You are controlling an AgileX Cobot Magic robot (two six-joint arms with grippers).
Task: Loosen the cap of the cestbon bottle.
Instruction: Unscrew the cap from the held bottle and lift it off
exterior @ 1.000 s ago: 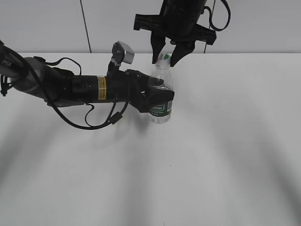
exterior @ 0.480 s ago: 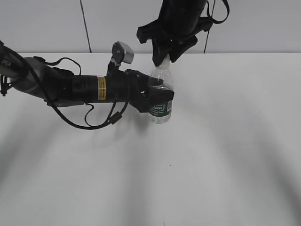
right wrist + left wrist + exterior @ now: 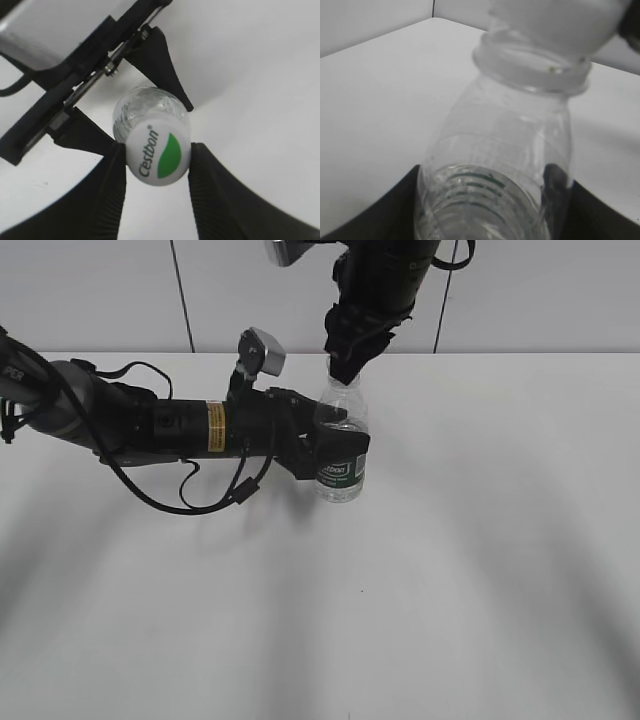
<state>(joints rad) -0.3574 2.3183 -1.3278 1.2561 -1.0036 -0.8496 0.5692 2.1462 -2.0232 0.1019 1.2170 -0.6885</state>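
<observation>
The clear cestbon bottle (image 3: 342,445) with a dark green label stands upright on the white table. My left gripper (image 3: 335,445) comes in from the left and is shut on the bottle's body; the left wrist view shows the bottle (image 3: 495,170) between both black fingers (image 3: 492,215). My right gripper (image 3: 345,365) hangs above and is shut on the white cap; the cap is hidden behind the fingers in the exterior view. In the right wrist view the cap (image 3: 158,156), with a green segment and dark lettering, sits pinched between the two ribbed fingers (image 3: 157,162).
The white table (image 3: 480,540) spreads to the front and right of the bottle. A grey wall (image 3: 560,290) runs behind it. The left arm with its cables (image 3: 150,430) lies low across the left side of the table.
My right gripper has turned about the bottle's upright axis and closed on the cap, which showed between the fingers before. The left gripper and the bottle have stayed in place.
</observation>
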